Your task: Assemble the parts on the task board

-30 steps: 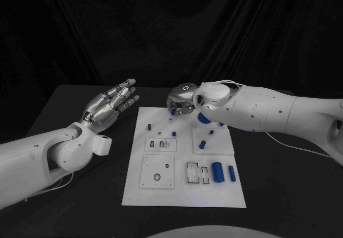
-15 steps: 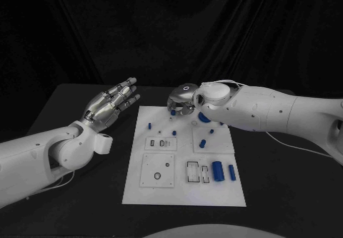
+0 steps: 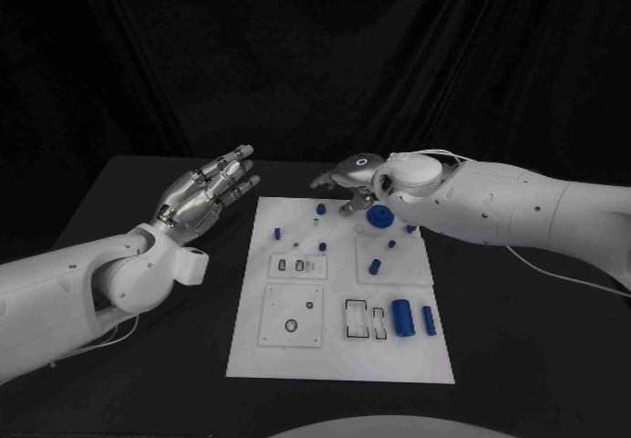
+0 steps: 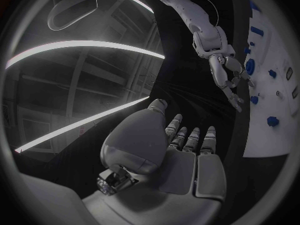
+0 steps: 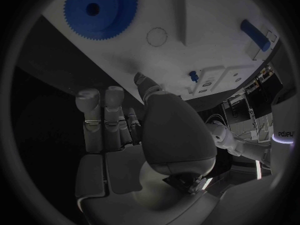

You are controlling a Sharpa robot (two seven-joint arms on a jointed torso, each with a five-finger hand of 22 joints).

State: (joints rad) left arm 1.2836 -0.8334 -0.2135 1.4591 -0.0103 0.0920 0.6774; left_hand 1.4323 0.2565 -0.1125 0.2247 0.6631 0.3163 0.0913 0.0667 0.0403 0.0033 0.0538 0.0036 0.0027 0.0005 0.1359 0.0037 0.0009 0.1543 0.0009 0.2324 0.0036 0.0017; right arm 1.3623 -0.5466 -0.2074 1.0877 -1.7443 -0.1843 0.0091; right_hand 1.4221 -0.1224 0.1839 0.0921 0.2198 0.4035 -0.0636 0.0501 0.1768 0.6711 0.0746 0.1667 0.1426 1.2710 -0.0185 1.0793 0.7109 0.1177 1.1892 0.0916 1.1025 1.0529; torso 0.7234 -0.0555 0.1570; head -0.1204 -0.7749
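Note:
The white task board (image 3: 342, 356) lies mid-table with several small blue parts on it. A blue gear (image 3: 380, 216) and a short blue peg (image 3: 320, 209) sit near its far edge, and two blue cylinders (image 3: 399, 317) lie at its near right. My right hand (image 3: 345, 173) is low at the far edge, beside the gear, with its fingers apart and nothing in them. The right wrist view shows the gear (image 5: 100, 6) beyond the extended fingers (image 5: 100, 115). My left hand (image 3: 208, 193) is raised left of the board, flat and open.
Recessed slots and white sub-plates (image 3: 289, 315) take up the board's near half. Black table surface (image 3: 145, 365) surrounds the board on all sides. The left wrist view shows the board's edge (image 4: 275, 135) and my right hand (image 4: 228, 77) over it.
My right hand has shifted a little to the right at the board's far edge, uncovering the short blue peg and the gear. The left hand has stayed put.

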